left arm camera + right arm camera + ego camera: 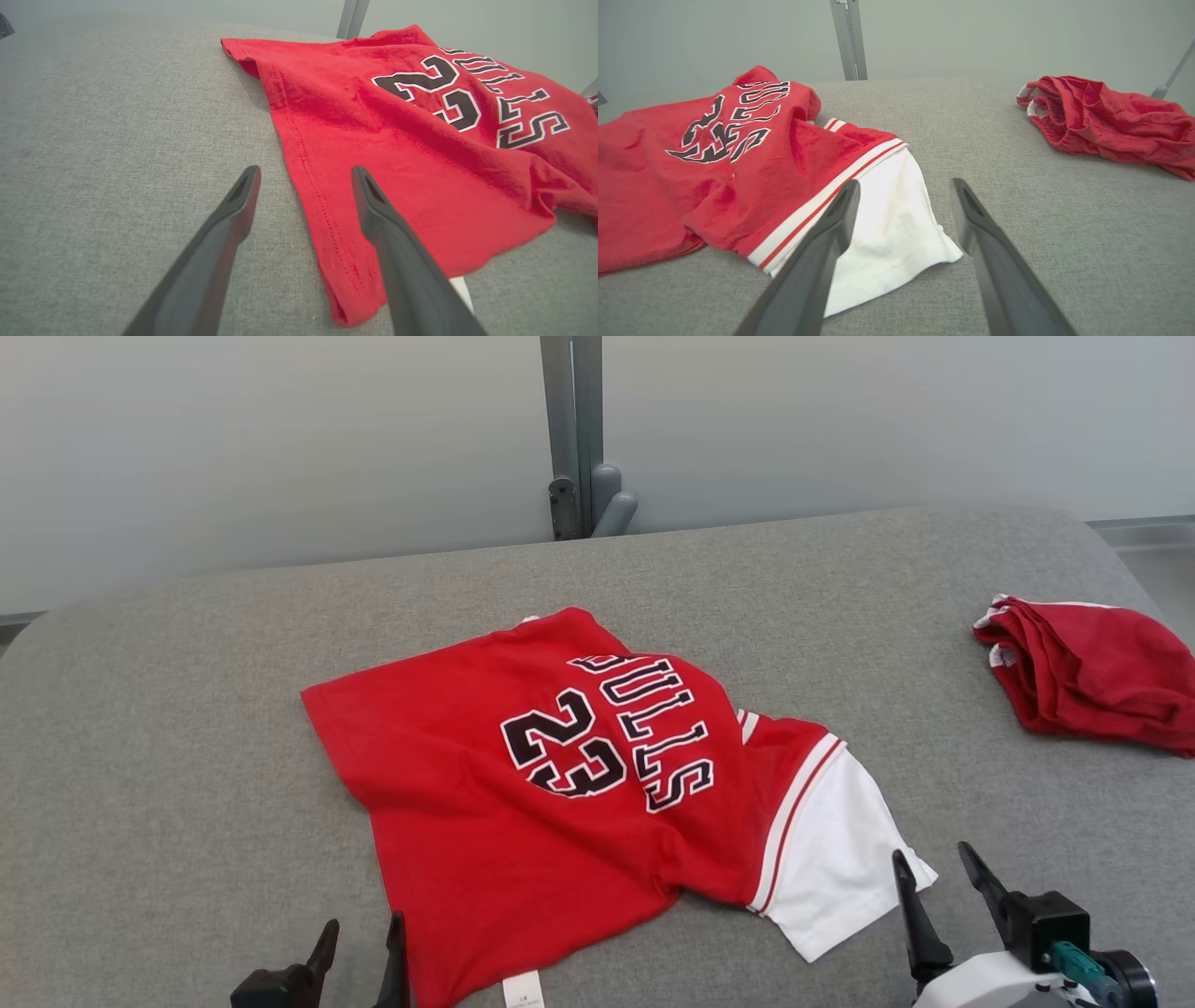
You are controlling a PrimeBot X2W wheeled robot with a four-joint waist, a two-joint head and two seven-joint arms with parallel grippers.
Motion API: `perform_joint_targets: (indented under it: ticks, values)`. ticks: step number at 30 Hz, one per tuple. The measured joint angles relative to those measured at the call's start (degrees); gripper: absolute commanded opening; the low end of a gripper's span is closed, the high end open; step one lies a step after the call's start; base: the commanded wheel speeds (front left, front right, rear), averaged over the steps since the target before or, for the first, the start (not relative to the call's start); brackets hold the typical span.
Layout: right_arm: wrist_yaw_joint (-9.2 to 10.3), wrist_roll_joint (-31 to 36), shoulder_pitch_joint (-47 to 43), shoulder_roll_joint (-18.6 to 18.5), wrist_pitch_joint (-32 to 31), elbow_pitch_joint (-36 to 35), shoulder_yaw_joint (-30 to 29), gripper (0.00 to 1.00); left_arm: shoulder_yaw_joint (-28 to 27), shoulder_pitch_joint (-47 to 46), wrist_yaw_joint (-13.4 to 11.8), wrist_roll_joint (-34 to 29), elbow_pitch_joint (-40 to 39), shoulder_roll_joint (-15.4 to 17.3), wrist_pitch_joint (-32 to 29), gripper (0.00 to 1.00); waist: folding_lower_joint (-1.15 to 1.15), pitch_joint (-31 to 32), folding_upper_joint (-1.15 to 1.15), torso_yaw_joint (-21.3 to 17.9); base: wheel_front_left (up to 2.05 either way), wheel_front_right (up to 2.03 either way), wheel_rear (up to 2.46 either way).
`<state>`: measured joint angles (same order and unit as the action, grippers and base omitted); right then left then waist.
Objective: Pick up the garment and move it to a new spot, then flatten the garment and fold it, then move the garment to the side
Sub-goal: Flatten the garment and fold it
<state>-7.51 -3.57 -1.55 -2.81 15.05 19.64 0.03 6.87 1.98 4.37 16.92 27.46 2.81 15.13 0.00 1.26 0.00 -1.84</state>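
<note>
The garment (560,775) is a red jersey with black "BULLS 23" lettering and a white sleeve, lying rumpled on the grey padded table (187,756). My left gripper (364,933) stands open at the jersey's near left hem; in the left wrist view the garment's (397,140) hem edge runs between the fingers of that gripper (306,175). Open too, my right gripper (934,863) sits just beside the white sleeve's tip. From the right wrist, the gripper (903,186) straddles the corner of the sleeve (887,219), holding nothing.
A second red garment (1092,677) lies bunched at the table's far right edge, also seen from the right wrist as a crumpled heap (1106,119). A grey post (574,439) rises behind the table against a pale wall.
</note>
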Motion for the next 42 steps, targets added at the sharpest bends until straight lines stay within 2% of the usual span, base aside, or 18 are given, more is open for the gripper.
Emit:
perform_joint_targets:
  ticks: [5, 13, 26, 42]
  values:
    - [0.01, 0.4, -1.3, 0.0, 0.0, -2.3, -3.2, 1.00, -2.0, 0.3, -1.0, -1.2, -0.8, 0.0, 0.0, 1.00, 0.00, 0.6, 0.00, -0.2, 0.00, 0.00, 0.00]
    - [0.01, 0.9, 1.9, 0.0, 0.0, -4.7, -3.9, 1.00, -5.1, 0.9, -1.7, -3.5, -3.3, 0.0, 0.0, 1.00, 0.00, 2.2, 0.00, -0.5, 0.00, 0.00, 0.00]
    - [0.00, 0.2, 1.5, 0.0, 0.0, -3.8, -3.6, 1.00, -5.2, 2.6, -0.1, -5.6, -5.1, 0.0, 0.0, 1.00, 0.00, 4.7, 0.00, 1.1, 0.00, 0.00, 0.00]
    - [0.01, -0.1, 0.5, 0.0, 0.0, -3.1, -2.3, 1.00, -3.1, 3.4, 0.0, -5.3, -5.8, 0.0, 0.0, 1.00, 0.00, 3.9, 0.00, 1.2, 0.00, 0.00, 0.00]
